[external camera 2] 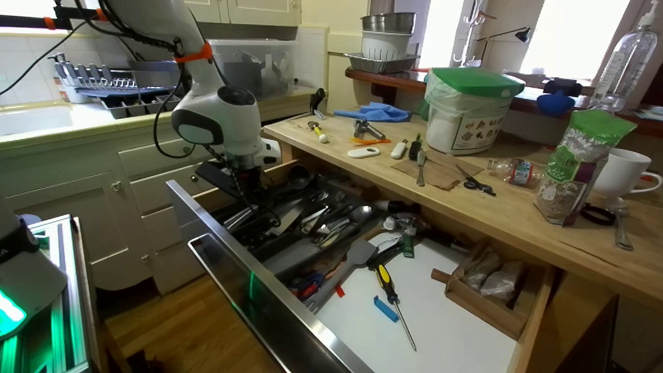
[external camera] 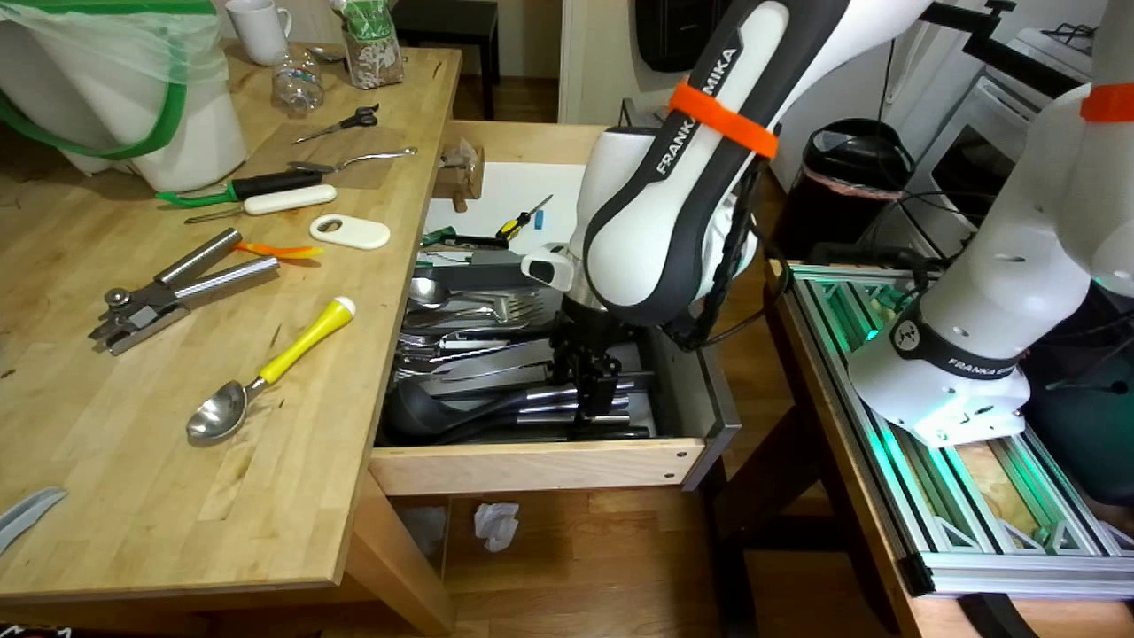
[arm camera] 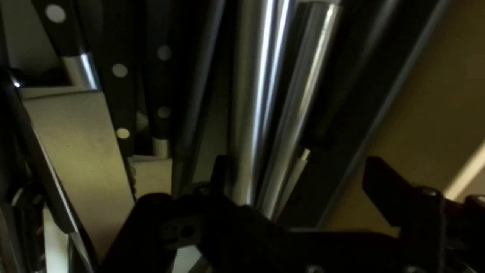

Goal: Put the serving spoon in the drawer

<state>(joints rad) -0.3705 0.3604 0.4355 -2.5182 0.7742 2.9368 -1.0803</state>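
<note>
Serving spoon [external camera: 423, 413]: in drawer [external camera: 540, 467], bowl toward tabletop [external camera: 292, 514], beside metal handles [arm camera: 250, 94], probably so its length fits | gripper [arm camera: 297, 167]: spread wide over them, nothing pinched that I see; suits release | next: I'd lift straight

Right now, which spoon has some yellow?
The metal spoon on the table: its handle is yellow. The black-bowled serving spoon, in the drawer, shows no yellow.

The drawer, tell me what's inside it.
Inside the drawer you can see the serving spoon, knives, a screwdriver and a brown box. Whatever lies beneath the overlapping utensils is covered, and in the wrist view the gripper hides what's behind it.
</note>
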